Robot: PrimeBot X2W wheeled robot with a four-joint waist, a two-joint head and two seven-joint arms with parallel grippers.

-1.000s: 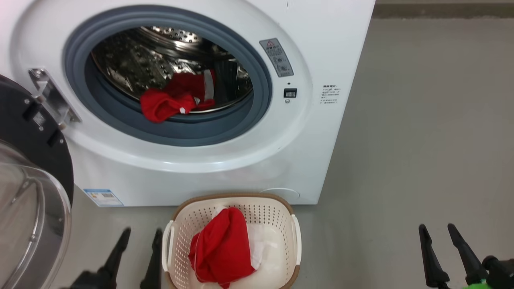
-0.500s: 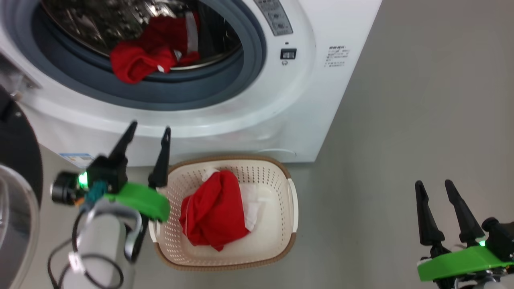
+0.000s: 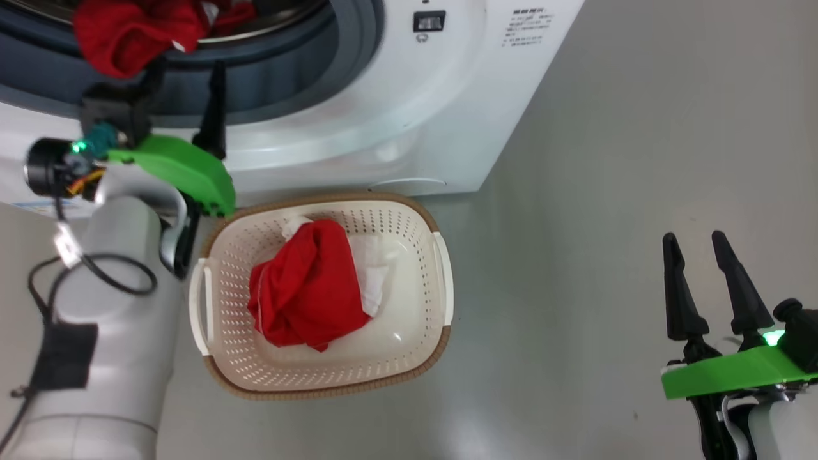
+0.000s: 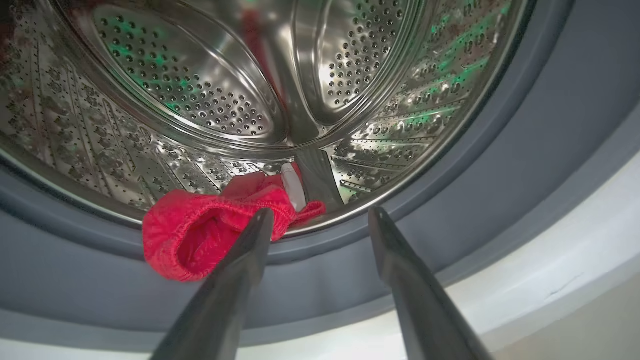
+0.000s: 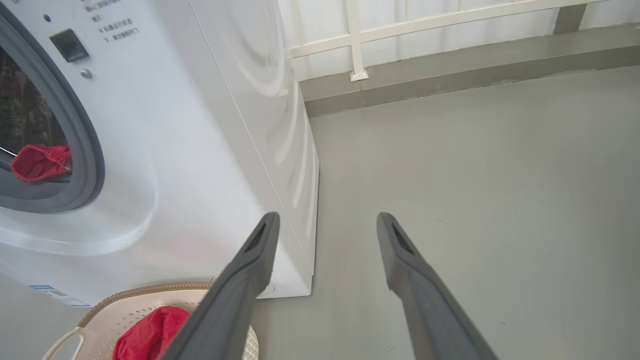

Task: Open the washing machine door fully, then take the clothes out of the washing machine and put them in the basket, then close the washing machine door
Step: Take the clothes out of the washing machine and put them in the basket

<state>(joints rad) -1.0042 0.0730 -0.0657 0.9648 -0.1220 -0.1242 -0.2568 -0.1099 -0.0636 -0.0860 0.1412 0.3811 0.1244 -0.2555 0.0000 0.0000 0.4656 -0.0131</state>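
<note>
Left gripper (image 4: pixel 321 214), fingers spread apart and empty, at the mouth of the washing machine (image 3: pixel 383 96), tips just before a red garment (image 4: pixel 200 240) draped over the grey rubber ring (image 4: pixel 500 200), another red garment (image 3: pixel 307 287) in the cream basket (image 3: pixel 396 220) below, right gripper (image 3: pixel 694 237) likewise spread, over grey floor (image 3: pixel 607 160).

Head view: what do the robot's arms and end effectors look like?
The left end effector and right end effector each have two long, tapered dark fingers on a bright green bracket with a small green light. The left forearm is pale grey and rounded, carrying a looping black cable, a black patch and a small white tag.
</note>
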